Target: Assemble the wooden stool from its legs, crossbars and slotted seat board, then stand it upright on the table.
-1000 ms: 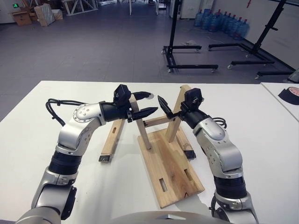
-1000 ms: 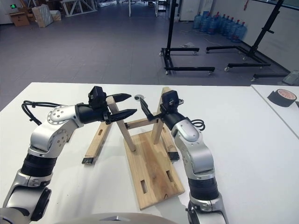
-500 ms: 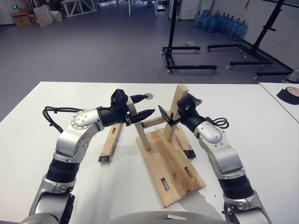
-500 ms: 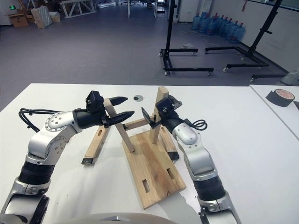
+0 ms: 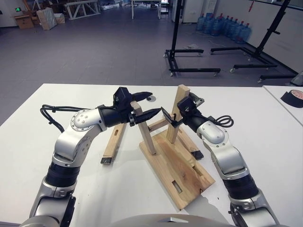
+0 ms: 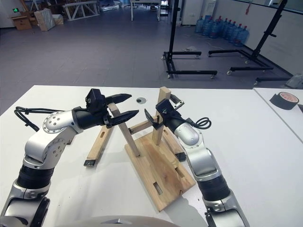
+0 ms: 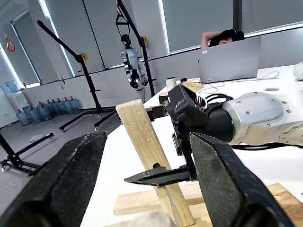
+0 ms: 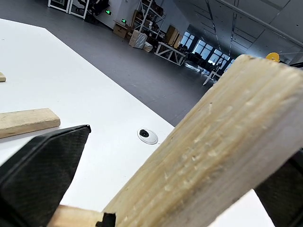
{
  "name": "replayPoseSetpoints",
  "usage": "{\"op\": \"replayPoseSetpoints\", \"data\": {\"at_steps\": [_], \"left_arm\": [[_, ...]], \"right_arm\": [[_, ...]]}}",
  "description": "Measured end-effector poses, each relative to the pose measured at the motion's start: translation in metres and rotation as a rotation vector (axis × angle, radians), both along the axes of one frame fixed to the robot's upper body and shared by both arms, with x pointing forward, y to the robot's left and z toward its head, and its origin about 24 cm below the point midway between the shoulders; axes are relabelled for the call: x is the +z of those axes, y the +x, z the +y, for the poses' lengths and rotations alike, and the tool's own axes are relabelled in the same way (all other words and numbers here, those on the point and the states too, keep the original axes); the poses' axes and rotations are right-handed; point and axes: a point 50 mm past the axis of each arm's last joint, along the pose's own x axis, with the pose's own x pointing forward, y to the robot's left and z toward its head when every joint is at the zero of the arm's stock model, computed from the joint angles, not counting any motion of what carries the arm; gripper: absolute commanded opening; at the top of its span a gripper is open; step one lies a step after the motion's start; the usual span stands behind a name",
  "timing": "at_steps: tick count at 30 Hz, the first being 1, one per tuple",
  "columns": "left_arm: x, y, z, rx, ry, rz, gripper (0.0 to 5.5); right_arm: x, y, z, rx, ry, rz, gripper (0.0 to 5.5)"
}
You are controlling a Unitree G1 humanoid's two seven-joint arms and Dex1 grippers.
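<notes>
A pale, rectangular wooden seat board [image 5: 163,165] lies flat on the white table [image 5: 265,142]. Two square-section pale wooden legs rise from its far end. The leaning leg [image 5: 146,135] stands at the board's left edge and the straighter leg [image 5: 171,133] toward its right. A short wooden crossbar [image 5: 157,124] joins them partway up.

The left gripper [image 5: 154,102] sits at the top of the leaning leg. Its black fingers are spread wide, with the leg's end between them and touching neither pad in the left wrist view. The right gripper [image 5: 174,113] straddles the straighter leg above the crossbar. Its fingers are also apart, with a gap between one pad [image 8: 42,161] and the wood.

By this showing, roughly half the frame is in place. At the board's near end two rectangular slots [image 5: 176,186] stand empty. A loose wooden leg with a black foot cap [image 5: 112,142] lies on the table just left of the board. Another black-tipped wooden piece [image 5: 191,147] lies along the board's right edge. Those parts have yet to be seated and braced, and then the stool must be turned over onto its feet.
</notes>
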Motion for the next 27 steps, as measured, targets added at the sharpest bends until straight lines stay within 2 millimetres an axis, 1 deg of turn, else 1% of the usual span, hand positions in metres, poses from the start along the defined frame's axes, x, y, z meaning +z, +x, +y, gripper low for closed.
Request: {"op": "replayPoseSetpoints", "data": {"at_steps": [7,10,11,13,15,16,18,19,20,21,23,25,27], "left_arm": [[0.016,-0.004,0.013,0.009,-0.033,-0.049,3.17],[0.031,-0.006,0.016,0.021,-0.058,-0.106,3.17],[0.034,-0.007,0.017,0.028,-0.071,-0.114,3.17],[0.043,-0.011,0.022,0.034,-0.112,-0.125,3.17],[0.051,-0.022,0.021,-0.024,-0.163,-0.125,3.17],[0.05,-0.031,0.016,-0.086,-0.167,-0.108,3.17],[0.034,-0.043,0.01,-0.155,-0.135,-0.021,3.17],[0.023,-0.047,0.008,-0.188,-0.126,0.047,3.17],[0.018,-0.051,0.006,-0.213,-0.136,0.091,3.17],[0.017,-0.055,0.005,-0.243,-0.147,0.116,3.17],[0.015,-0.061,0.004,-0.295,-0.166,0.153,3.17],[0.003,-0.059,0.002,-0.281,-0.138,0.245,3.17],[-0.009,-0.05,0.001,-0.228,-0.127,0.348,3.17]], "right_arm": [[0.001,0.001,-0.001,-0.018,0.056,-0.001,5.4],[0.002,0.001,-0.005,-0.035,0.117,0.009,5.4],[0.003,0.001,-0.006,-0.039,0.139,0.014,5.4],[0.007,0.002,-0.016,-0.076,0.191,0.028,5.4],[0.014,0.002,-0.021,-0.09,0.236,0.014,5.4],[0.019,0.002,-0.022,-0.089,0.254,0.009,5.4],[0.029,0.001,-0.024,-0.071,0.304,-0.005,5.4],[0.039,0.001,-0.025,-0.048,0.335,-0.025,5.4],[0.05,0.0,-0.026,-0.014,0.375,-0.043,5.4],[0.059,-0.001,-0.027,0.022,0.412,-0.055,5.4],[0.068,-0.005,-0.032,0.092,0.469,-0.045,5.4],[0.078,-0.012,-0.045,0.163,0.52,-0.04,5.4],[0.079,-0.022,-0.057,0.281,0.551,0.028,5.4]]}}
